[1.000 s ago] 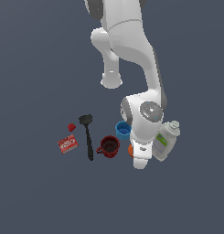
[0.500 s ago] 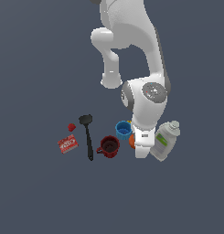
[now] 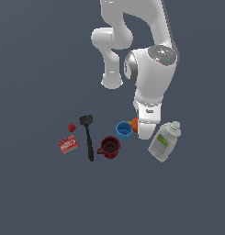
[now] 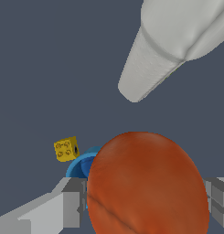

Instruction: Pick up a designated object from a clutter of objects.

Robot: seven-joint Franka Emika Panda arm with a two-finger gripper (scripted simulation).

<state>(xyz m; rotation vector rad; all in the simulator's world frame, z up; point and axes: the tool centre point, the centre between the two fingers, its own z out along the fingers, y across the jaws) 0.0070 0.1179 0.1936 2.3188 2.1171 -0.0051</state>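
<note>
A flat, uniform dark grey-blue surface (image 3: pixel 36 193) is shown, on which a small clutter is laid out beneath a white Panda arm (image 3: pixel 150 73). The pincer (image 4: pixel 145 201) is seen in the wrist view with its two grey fingers (image 4: pixel 72 203) set against opposite sides of the orange ball (image 4: pixel 147 185), which is gripped between them and fills the gap; in the exterior view only a sliver of the ball (image 3: pixel 134 123) is visible at the arm's lower end. Just beside the pincer, a blue cup (image 3: pixel 124 130) is placed, partly hidden behind the ball in the wrist view (image 4: pixel 81 165). A yellow die-like cube (image 4: pixel 66 149) is seen near the cup. A white bottle (image 3: pixel 164 141) is recorded lying tilted close to the pincer on its other side. Near the cup a dark red mug (image 3: pixel 109 147) is placed, then a black spatula (image 3: pixel 88 135). Furthest from the pincer, a tiny red strawberry (image 3: pixel 72 127) and a red box (image 3: pixel 67 144) are noted.
</note>
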